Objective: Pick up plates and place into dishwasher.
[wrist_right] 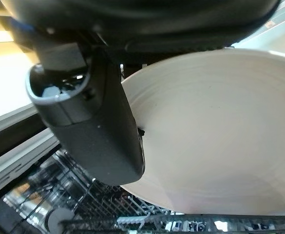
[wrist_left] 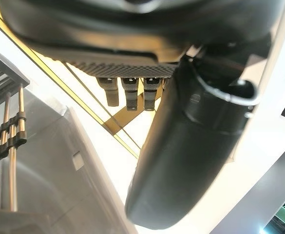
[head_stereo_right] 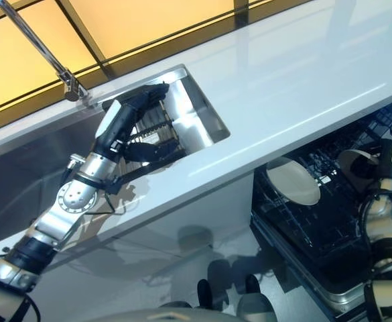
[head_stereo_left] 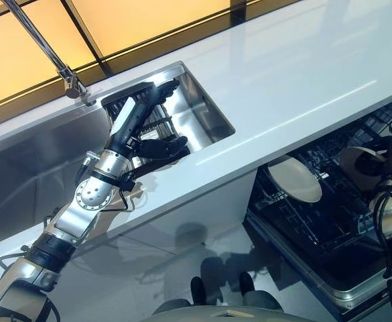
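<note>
White, round and smooth, a plate was pinched by the right hand, its thumb pressed on the plate's face, above the open dishwasher. A second plate, an off-white glossy disc, stood tilted in the dark wire rack of the dishwasher, below the edge of the bench. That bench was a smooth, white, reflective slab. Farther off, the left hand reached into the brushed-steel rectangular sink, its fingers spread, though the views left it unclear whether they held anything, beside a drying rack of thin rods. Beyond stood a slim metal tap.
</note>
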Available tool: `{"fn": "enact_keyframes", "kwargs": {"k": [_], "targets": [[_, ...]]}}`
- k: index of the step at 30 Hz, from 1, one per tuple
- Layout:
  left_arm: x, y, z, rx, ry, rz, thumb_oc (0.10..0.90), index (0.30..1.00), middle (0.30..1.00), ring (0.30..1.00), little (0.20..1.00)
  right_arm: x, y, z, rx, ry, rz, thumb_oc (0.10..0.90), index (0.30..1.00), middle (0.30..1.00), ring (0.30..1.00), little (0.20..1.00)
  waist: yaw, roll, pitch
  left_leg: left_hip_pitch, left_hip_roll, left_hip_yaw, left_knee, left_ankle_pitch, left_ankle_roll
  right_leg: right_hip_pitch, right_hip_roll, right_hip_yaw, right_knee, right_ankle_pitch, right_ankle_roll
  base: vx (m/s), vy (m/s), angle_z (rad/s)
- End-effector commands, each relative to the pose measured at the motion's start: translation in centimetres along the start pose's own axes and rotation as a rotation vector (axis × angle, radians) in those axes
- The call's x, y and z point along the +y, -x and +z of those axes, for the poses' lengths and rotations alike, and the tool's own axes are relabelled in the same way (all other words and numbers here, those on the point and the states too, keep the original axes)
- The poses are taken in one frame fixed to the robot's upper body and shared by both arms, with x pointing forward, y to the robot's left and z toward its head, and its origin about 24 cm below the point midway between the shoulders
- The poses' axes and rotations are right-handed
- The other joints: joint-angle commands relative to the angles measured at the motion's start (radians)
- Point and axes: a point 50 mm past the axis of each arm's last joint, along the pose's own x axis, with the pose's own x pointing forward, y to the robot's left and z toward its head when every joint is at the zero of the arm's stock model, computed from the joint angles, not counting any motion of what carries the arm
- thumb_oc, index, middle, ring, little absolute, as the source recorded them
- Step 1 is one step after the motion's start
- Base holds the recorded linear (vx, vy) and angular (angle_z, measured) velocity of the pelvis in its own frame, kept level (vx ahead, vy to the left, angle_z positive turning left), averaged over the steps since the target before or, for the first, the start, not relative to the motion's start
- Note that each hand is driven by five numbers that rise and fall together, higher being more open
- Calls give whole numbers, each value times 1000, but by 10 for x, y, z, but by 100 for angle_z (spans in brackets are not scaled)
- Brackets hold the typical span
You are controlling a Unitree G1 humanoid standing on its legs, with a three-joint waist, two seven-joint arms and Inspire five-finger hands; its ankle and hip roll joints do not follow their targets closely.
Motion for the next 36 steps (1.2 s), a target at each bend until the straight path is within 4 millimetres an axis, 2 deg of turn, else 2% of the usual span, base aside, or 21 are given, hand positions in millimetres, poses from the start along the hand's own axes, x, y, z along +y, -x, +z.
{"fn": "enact_keyframes", "kwargs": {"k": [1, 4, 10, 18, 19, 23, 28, 31, 33, 36], "targets": [[26, -33, 55, -306, 33, 134, 800, 900, 900, 900, 900, -35, -25, 38, -124, -41, -107, 100, 300, 300, 300, 200, 10, 3, -9, 13, -76, 7, 7, -168, 30, -2, 67, -29, 11, -85, 0, -36, -4, -1], [28, -35, 58, -322, 28, 145, 800, 900, 900, 900, 900, -29, -27, 45, -128, -57, -85, 100, 300, 300, 300, 200, 15, 17, 6, 2, -80, 6, 7, -167, 31, -13, 63, -34, 11, -86, 0, -13, -1, 3], [29, -34, 60, -325, 30, 154, 800, 900, 900, 900, 900, -15, -22, 41, -113, -89, -48, 100, 300, 300, 300, 200, 20, 29, 18, 0, -81, 6, 7, -166, 33, -15, 59, -40, 11, -86, -2, 2, 3, 2], [27, -35, 62, -332, 36, 141, 800, 900, 900, 900, 900, -11, -20, 47, -146, -122, -54, 100, 300, 300, 300, 200, 26, 22, 22, 0, -83, 3, 7, -170, 36, -16, 58, -44, 11, -85, -3, 0, 0, 0], [27, -34, 62, -332, 35, 139, 800, 900, 900, 900, 900, -12, -20, 47, -147, -127, -52, 800, 900, 900, 900, 900, 25, 18, 21, 2, -82, 6, 7, -171, 36, -14, 59, -44, 11, -85, -3, 0, 0, 0], [27, -34, 62, -328, 34, 136, 800, 900, 900, 900, 900, -12, -19, 48, -144, -130, -38, 800, 900, 900, 900, 900, 22, 5, 14, 10, -80, 8, 7, -176, 38, -7, 62, -39, 11, -86, -2, 0, 0, 0], [24, -31, 57, -309, 38, 123, 800, 900, 900, 900, 900, -15, -17, 46, -147, -116, -2, 800, 900, 900, 900, 900, 17, -27, -3, 24, -76, 13, 7, -184, 40, 6, 70, -32, 11, -85, -1, 0, 0, 0], [24, -31, 55, -304, 40, 122, 800, 900, 900, 900, 900, -15, -17, 46, -148, -118, 16, 800, 900, 900, 900, 900, 15, -32, -6, 27, -75, 14, 7, -185, 41, 8, 71, -29, 11, -86, -1, 0, 0, 0], [23, -28, 51, -287, 40, 111, 800, 900, 900, 900, 900, -19, -15, 42, -145, -119, 37, 800, 900, 900, 900, 900, 10, -57, -18, 37, -71, 17, 7, -189, 41, 19, 76, -21, 11, -85, 0, 39, 27, -1], [23, -28, 48, -277, 35, 99, 800, 900, 900, 900, 900, -23, -15, 41, -153, -114, 23, 800, 900, 900, 900, 900, 9, -73, -25, 43, -69, 19, 7, -191, 43, 23, 80, -16, 11, -83, 1, 0, 0, 0]]}}
